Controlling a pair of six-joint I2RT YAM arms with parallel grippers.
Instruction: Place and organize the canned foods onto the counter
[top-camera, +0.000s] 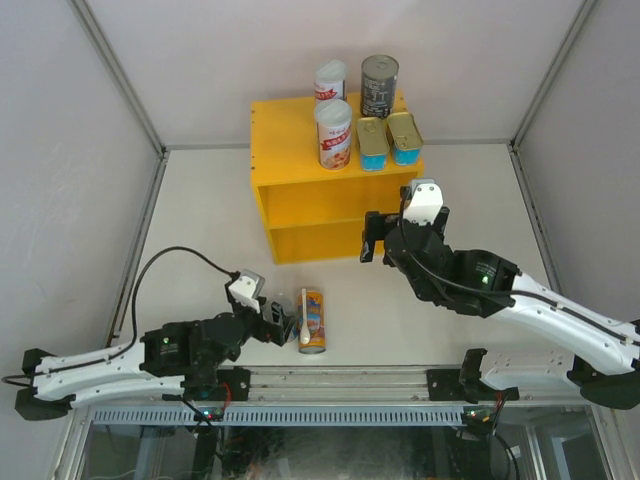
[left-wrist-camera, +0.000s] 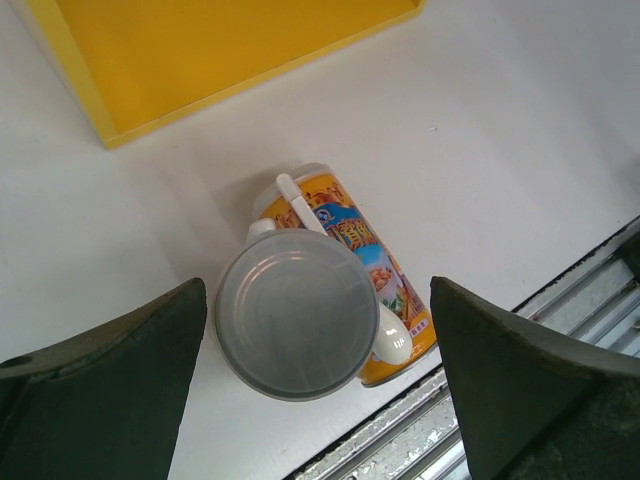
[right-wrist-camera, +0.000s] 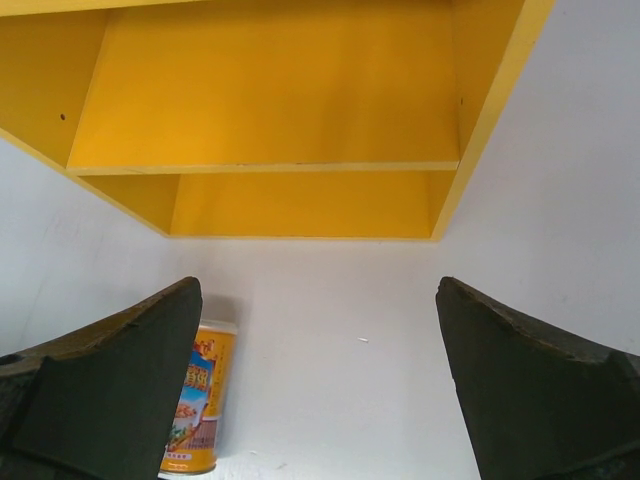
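On the white table an orange-blue can (top-camera: 313, 320) lies on its side with a white spoon (top-camera: 303, 318) along it. My left gripper (top-camera: 281, 326) is open just left of it. In the left wrist view the can (left-wrist-camera: 372, 262) and a round grey translucent container (left-wrist-camera: 296, 312) sit between the open fingers of that gripper (left-wrist-camera: 318, 286); a thin gap shows at the left finger. The yellow counter (top-camera: 300, 195) carries two white-red cans (top-camera: 333, 133), a dark grey can (top-camera: 379, 86) and two teal tins (top-camera: 372, 143). My right gripper (top-camera: 373, 240) hangs open and empty before the counter's lower compartment (right-wrist-camera: 300, 205).
A metal rail (top-camera: 330, 382) runs along the near table edge, right in front of the lying can. Grey enclosure walls (top-camera: 60, 150) stand at the left, right and back. The lying can (right-wrist-camera: 197, 400) also shows at the lower left of the right wrist view.
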